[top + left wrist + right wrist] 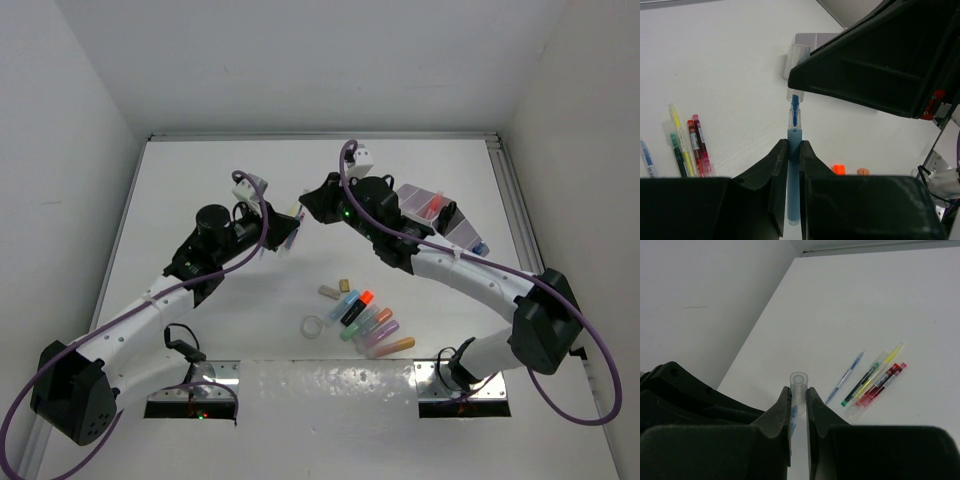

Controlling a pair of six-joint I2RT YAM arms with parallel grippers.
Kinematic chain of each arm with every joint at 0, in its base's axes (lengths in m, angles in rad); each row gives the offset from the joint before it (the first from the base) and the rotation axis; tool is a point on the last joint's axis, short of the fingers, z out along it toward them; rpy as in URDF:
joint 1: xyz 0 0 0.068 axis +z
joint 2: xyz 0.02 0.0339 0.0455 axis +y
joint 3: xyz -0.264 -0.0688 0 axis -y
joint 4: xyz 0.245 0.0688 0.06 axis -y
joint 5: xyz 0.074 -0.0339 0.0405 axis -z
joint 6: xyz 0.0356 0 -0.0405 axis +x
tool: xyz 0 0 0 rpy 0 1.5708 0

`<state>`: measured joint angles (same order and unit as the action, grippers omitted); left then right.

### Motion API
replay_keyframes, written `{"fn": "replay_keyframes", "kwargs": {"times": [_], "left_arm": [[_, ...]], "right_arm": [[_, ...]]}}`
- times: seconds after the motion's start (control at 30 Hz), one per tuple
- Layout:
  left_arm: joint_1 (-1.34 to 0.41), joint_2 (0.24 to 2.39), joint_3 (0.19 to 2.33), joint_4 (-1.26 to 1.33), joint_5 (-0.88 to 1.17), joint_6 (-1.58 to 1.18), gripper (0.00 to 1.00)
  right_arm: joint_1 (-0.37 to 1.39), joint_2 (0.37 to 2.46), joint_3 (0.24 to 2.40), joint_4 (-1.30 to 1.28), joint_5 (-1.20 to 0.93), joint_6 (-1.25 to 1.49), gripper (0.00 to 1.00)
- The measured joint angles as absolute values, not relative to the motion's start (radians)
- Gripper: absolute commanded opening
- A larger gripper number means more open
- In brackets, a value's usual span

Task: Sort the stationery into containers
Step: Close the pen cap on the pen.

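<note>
A blue highlighter (794, 165) hangs above the table between both arms. My left gripper (794, 145) is shut on its blue barrel. My right gripper (799, 396) is shut on its clear cap (799, 385), which is drawn off the tip. In the top view the two grippers, left (283, 228) and right (308, 203), meet tip to tip over the table's middle. The lilac-white organizer (415, 195) sits at the right, partly hidden behind the right arm, with a red item (432, 206) in it.
Several thin pens (870, 380) lie side by side on the table below the grippers. Nearer the arm bases lie several pastel highlighters (368, 320), two beige erasers (330, 291) and a clear tape ring (314, 326). White walls close in the table.
</note>
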<state>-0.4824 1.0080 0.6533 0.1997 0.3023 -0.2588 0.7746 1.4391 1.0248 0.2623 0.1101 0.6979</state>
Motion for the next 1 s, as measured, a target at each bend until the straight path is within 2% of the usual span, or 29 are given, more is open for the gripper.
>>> {"fn": "replay_keyframes", "kwargs": {"times": [0.6,1.0], "left_arm": [[-0.476,1.028,0.653,0.235,0.277,-0.257,0.00],[-0.408,1.059,0.652,0.350,0.472,-0.324,0.00]], "right_arm": [[0.788,1.451,0.960,0.363,0.081,0.753,0.00],[0.801,1.402,0.839,0.579,0.060,0.658,0.00]]}}
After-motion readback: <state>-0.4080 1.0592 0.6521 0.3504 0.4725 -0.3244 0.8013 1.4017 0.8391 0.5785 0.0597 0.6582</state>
